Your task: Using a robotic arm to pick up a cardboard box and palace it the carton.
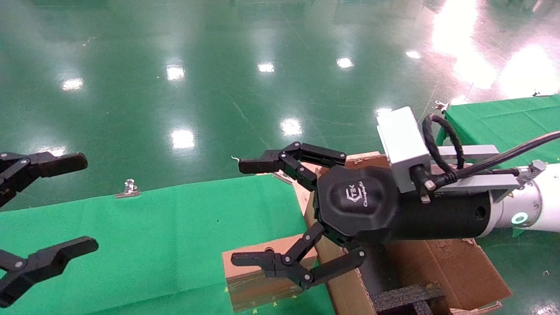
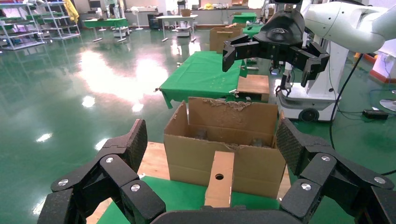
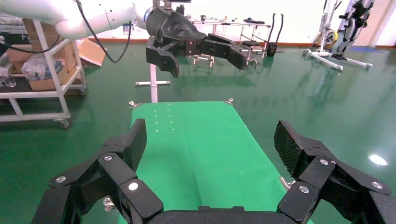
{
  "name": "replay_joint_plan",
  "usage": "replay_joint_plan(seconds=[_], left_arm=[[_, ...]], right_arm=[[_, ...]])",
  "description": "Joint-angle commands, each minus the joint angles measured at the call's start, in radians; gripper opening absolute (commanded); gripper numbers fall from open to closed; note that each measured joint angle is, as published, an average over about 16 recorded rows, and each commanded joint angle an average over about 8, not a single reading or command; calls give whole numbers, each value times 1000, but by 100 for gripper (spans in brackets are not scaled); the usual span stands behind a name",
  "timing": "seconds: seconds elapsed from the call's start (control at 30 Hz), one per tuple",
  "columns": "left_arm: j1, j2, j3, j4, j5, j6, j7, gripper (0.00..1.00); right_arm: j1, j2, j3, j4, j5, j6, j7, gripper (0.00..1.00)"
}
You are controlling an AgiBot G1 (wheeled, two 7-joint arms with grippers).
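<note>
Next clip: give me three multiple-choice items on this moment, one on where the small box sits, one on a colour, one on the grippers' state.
1. Where is the small box?
A. inside the carton
B. on the table beside the carton
C. in the right gripper

2. What colour is the table cloth?
A. green
B. blue
C. white

3. How do the two grippers stand?
A. both shut
B. only the right open
C. both open

Key:
1 B, it rests on the cloth against the carton wall.
2 A, green in every view.
3 C, the right gripper above the box and the left gripper at the table's left both show spread, empty fingers.
</note>
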Motion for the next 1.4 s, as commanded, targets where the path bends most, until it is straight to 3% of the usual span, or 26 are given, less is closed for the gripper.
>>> replay_joint_plan(seconds=[0.03, 0.4, 0.43, 0.63, 0.7, 1.0, 1.2, 1.4], left_arm=[[0, 0, 0, 0, 0, 0, 0, 100], [0, 0, 0, 0, 0, 0, 0, 98], [0, 0, 0, 0, 0, 0, 0, 91], [0, 0, 0, 0, 0, 0, 0, 16], [0, 0, 0, 0, 0, 0, 0, 0], [0, 0, 0, 0, 0, 0, 0, 0], [0, 0, 0, 0, 0, 0, 0, 0], [0, 0, 0, 0, 0, 0, 0, 0]], right_arm=[[0, 0, 0, 0, 0, 0, 0, 100], [0, 0, 0, 0, 0, 0, 0, 100], [0, 0, 0, 0, 0, 0, 0, 100], [0, 0, 0, 0, 0, 0, 0, 100], [0, 0, 0, 0, 0, 0, 0, 100], [24, 12, -29, 7, -63, -8, 21, 100], [128, 11, -119, 14, -256, -38, 83, 100], [242, -43, -237, -1, -457, -71, 132, 100]])
